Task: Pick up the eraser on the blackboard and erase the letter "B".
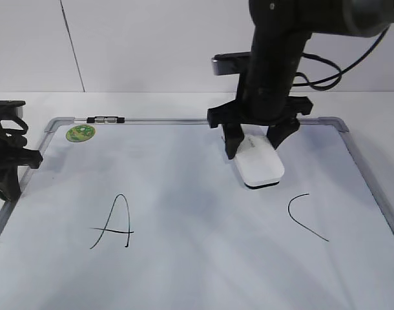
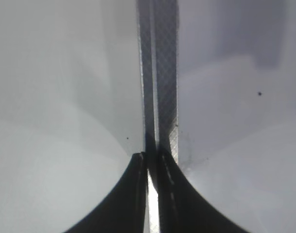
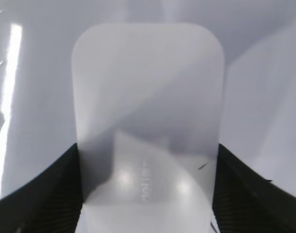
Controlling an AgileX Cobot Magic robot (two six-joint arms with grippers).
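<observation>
The white eraser (image 1: 260, 165) lies flat on the blackboard (image 1: 184, 174), between the letter "A" (image 1: 113, 223) and the letter "C" (image 1: 305, 216). My right gripper (image 1: 254, 143) comes down from above and is shut on the eraser's middle. In the right wrist view the eraser (image 3: 147, 97) fills the space between the two black fingers (image 3: 147, 194), which touch its sides. No letter "B" shows on the board; the spot under the eraser is hidden. My left gripper (image 1: 6, 161) is shut and empty at the board's left edge.
A round green sticker (image 1: 80, 133) sits in the board's far left corner, and a small dark clip (image 1: 105, 119) on the top frame. The left wrist view shows the silver frame (image 2: 160, 73) running straight out from the shut fingertips (image 2: 152, 160).
</observation>
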